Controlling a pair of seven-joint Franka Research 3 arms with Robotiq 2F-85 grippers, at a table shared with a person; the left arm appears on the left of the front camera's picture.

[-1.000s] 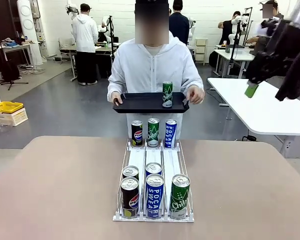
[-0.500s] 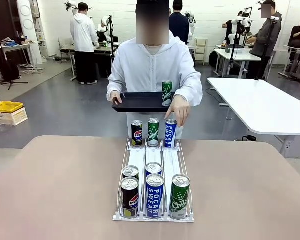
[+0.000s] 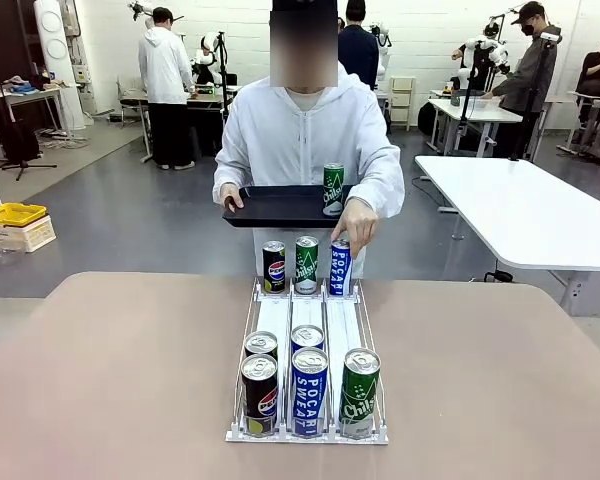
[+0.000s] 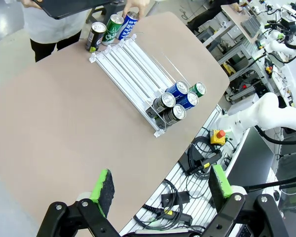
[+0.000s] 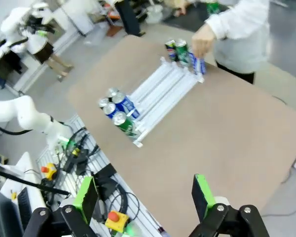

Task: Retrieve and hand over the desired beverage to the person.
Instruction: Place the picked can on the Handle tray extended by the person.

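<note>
Across the table stands the person [image 3: 305, 130] in a white hooded jacket, one hand holding a flat black tray [image 3: 270, 205] with a green can [image 3: 333, 190] on it. Their other hand [image 3: 357, 222] rests on top of the blue Pocari Sweat can [image 3: 340, 268], at the far right end of the white three-lane rack [image 3: 280, 320]. Beside it stand a Pepsi can [image 3: 273, 267] and a green can [image 3: 306, 265]. Several more cans crowd the rack's near end. My left gripper [image 4: 160, 190] hangs open, high above the table's near edge. My right gripper [image 5: 145, 195] is likewise open and high, nothing held.
A white table [image 3: 520, 210] stands to the right beyond mine, and a yellow bin [image 3: 12, 213] sits on the floor at far left. Other people stand farther back. Cables and a red stop button [image 4: 220, 134] lie below the table's near edge.
The right arm has left the top right of the front view. The person's hand came off the tray's edge and down onto the far blue can.
</note>
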